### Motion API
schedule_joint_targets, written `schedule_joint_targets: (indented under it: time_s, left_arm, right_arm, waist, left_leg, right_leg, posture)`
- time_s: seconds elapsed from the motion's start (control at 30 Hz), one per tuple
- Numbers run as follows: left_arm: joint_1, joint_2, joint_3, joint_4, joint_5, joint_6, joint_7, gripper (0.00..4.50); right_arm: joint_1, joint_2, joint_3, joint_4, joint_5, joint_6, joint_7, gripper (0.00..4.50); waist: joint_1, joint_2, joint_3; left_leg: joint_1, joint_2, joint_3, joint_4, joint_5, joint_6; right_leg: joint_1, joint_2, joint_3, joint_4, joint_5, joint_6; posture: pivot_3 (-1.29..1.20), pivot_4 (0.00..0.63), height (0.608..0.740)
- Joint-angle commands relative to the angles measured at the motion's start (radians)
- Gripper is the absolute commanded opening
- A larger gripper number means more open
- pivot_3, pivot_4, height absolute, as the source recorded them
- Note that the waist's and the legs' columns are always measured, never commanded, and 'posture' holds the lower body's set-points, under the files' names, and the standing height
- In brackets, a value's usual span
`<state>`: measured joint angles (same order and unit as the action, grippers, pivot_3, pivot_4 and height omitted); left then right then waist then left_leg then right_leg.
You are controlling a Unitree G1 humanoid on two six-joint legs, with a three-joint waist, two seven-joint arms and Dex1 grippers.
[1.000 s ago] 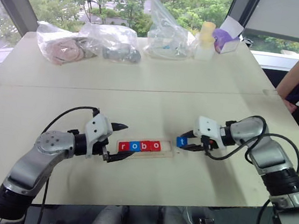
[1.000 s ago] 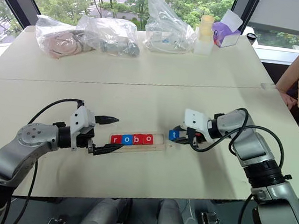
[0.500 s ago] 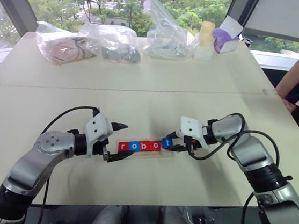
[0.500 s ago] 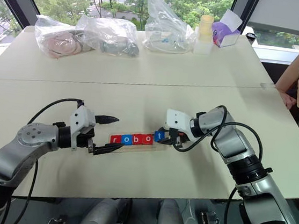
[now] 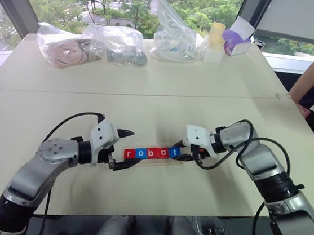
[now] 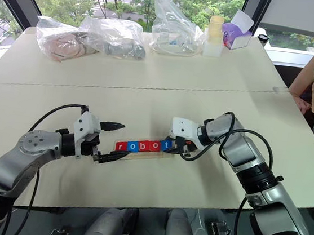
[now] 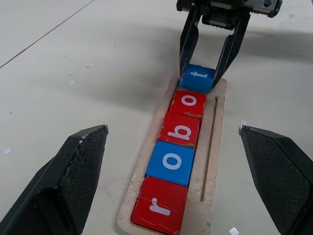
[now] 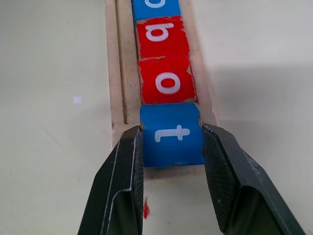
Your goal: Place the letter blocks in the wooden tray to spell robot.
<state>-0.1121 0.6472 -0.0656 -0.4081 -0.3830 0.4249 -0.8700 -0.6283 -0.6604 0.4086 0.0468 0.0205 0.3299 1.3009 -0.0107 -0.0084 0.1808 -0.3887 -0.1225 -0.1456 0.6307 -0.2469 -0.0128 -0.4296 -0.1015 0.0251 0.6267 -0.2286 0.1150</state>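
- Moved since a second ago: right gripper point(image 8: 172, 147) carried the blue t block point(image 8: 171, 133) leftward into the wooden tray point(image 7: 213, 147), still pinching it at the tray's right end.
- Letter blocks r, o, b, o point(image 7: 179, 132): seated in tray slot, t touching the last o.
- Left gripper point(image 5: 124, 149): fingers spread wide, at tray's left end, holding nothing.

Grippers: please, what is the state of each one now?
Left gripper: open, holding nothing.
Right gripper: closed on the blue t block.
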Motion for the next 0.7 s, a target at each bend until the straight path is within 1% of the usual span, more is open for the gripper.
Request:
schedule_joint_targets:
  time_s: [0.03,0.2,0.23,0.27,0.37,0.4,0.7]
  left_arm:
    - [0.001,-0.001,0.004,-0.035,-0.010,-0.004,0.002,4.50]
    - [0.007,-0.002,0.005,-0.041,-0.012,-0.001,0.003,4.50]
    - [0.009,-0.002,0.005,-0.042,-0.012,-0.001,0.003,4.50]
    - [0.010,-0.002,0.006,-0.043,-0.013,0.000,0.004,4.50]
    - [0.011,-0.003,0.006,-0.044,-0.013,0.000,0.004,4.50]
    - [0.011,-0.003,0.005,-0.044,-0.013,0.000,0.003,4.50]
    - [-0.001,-0.003,0.000,-0.041,-0.013,0.004,-0.002,4.50]
  right_arm:
    - [-0.008,0.011,-0.005,-0.032,0.007,0.008,-0.002,1.13]
    - [-0.014,0.019,-0.002,-0.026,0.002,0.004,-0.010,1.13]
    - [-0.014,0.019,-0.002,-0.024,0.001,0.002,-0.011,2.21]
    - [-0.014,0.018,-0.003,-0.025,0.001,0.004,-0.011,2.58]
    - [-0.014,0.019,-0.003,-0.027,0.002,0.007,-0.013,4.28]
    - [-0.014,0.019,-0.003,-0.029,0.002,0.007,-0.014,4.44]
    - [-0.038,-0.002,-0.029,-0.018,0.000,0.001,-0.022,4.44]
  waist:
    - [0.000,0.000,0.000]
    - [0.000,0.000,0.000]
    - [0.000,0.000,0.000]
    - [0.000,0.000,0.000]
    - [0.000,0.000,0.000]
    - [0.000,0.000,0.000]
    - [0.000,0.000,0.000]
  left_leg:
    - [0.000,0.000,0.000,0.000,0.000,0.000]
    - [0.000,0.000,0.000,0.000,0.000,0.000]
    - [0.000,0.000,0.000,0.000,0.000,0.000]
    - [0.000,0.000,0.000,0.000,0.000,0.000]
    - [0.000,0.000,0.000,0.000,0.000,0.000]
    - [0.000,0.000,0.000,0.000,0.000,0.000]
    - [0.000,0.000,0.000,0.000,0.000,0.000]
  right_leg:
    - [0.000,0.000,0.000,0.000,0.000,0.000]
    - [0.000,0.000,0.000,0.000,0.000,0.000]
    - [0.000,0.000,0.000,0.000,0.000,0.000]
    - [0.000,0.000,0.000,0.000,0.000,0.000]
    - [0.000,0.000,0.000,0.000,0.000,0.000]
    - [0.000,0.000,0.000,0.000,0.000,0.000]
    - [0.000,0.000,0.000,0.000,0.000,0.000]
  posture:
    - [0.00,0.150,0.740]
    - [0.00,0.150,0.740]
    - [0.00,0.150,0.740]
    - [0.00,0.150,0.740]
    - [0.00,0.150,0.740]
    - [0.00,0.150,0.740]
    - [0.00,0.150,0.740]
